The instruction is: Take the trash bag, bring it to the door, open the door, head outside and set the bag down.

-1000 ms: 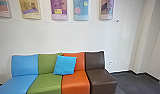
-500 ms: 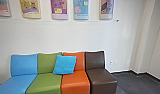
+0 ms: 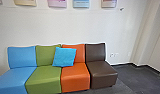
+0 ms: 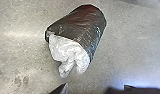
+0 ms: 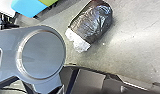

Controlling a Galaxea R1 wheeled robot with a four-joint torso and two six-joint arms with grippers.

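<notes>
Glossy black plastic trash bag (image 4: 79,27) with crumpled whitish end: laid on grey floor (image 4: 136,52) | left jaws, right jaws: whether released or clenched cannot be told | square bright-blue cushion (image 3: 64,57): propped at rear edge of blue, green, orange and brown seat row (image 3: 74,75), placed along white wall (image 3: 71,27)

An office building's waiting corner, with joined coloured seats (image 3: 73,76), a blue cushion (image 3: 64,57) and wall posters (image 3: 81,3).
</notes>
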